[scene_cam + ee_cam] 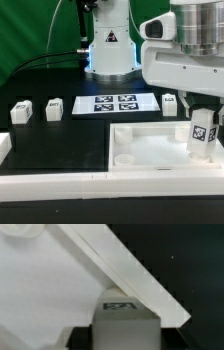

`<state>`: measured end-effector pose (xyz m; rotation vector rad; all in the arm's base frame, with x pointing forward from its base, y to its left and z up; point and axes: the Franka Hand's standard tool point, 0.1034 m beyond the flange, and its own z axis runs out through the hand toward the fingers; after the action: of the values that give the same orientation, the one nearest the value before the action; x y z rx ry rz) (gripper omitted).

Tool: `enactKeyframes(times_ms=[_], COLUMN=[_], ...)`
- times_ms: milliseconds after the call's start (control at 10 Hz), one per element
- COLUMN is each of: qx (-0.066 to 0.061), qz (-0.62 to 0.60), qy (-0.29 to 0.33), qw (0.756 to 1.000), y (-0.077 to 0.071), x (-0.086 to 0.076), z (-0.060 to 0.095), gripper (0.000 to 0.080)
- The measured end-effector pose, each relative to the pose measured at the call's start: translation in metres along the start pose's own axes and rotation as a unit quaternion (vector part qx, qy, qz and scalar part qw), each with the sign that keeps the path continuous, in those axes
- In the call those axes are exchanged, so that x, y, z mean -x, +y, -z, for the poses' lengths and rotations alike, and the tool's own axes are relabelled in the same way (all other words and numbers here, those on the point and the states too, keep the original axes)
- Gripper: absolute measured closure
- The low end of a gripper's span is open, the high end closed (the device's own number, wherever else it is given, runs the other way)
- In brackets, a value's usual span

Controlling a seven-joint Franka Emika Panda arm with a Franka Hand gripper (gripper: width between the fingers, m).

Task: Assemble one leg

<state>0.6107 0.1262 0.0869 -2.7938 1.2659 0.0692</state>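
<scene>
While clamped on the blocky white leg (tagged plastic), the gripper hangs above the smooth tray.

The arm's base stands well behind the claw, off to the exterior view's left of it. The broad white wrist housing hangs directly above the claw and faces straight down. The dark fingers point downward and are closed against opposite sides of the leg, which sits upright between them. In the wrist view the leg shows between the claw's fingers.
</scene>
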Motion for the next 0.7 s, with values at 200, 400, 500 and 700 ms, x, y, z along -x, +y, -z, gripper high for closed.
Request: enactKeyframes(times_ms=[200,400,500,700], qx=[-0.003,-0.004,-0.004,-0.002], qz=[-0.053,-0.053,-0.038,0.002], qy=[-0.004,-0.006,-0.006,-0.006], qw=[0.999,0.999,0.999,1.000], y=[0.0000,-0.0006,-0.0007,-0.0010], x=[-0.0015,-0.0003,-0.0001,0.0021], z=[-0.0001,-0.0003,-0.0003,-0.0010], gripper=[0.0502,0.0502,0.0419,0.0169])
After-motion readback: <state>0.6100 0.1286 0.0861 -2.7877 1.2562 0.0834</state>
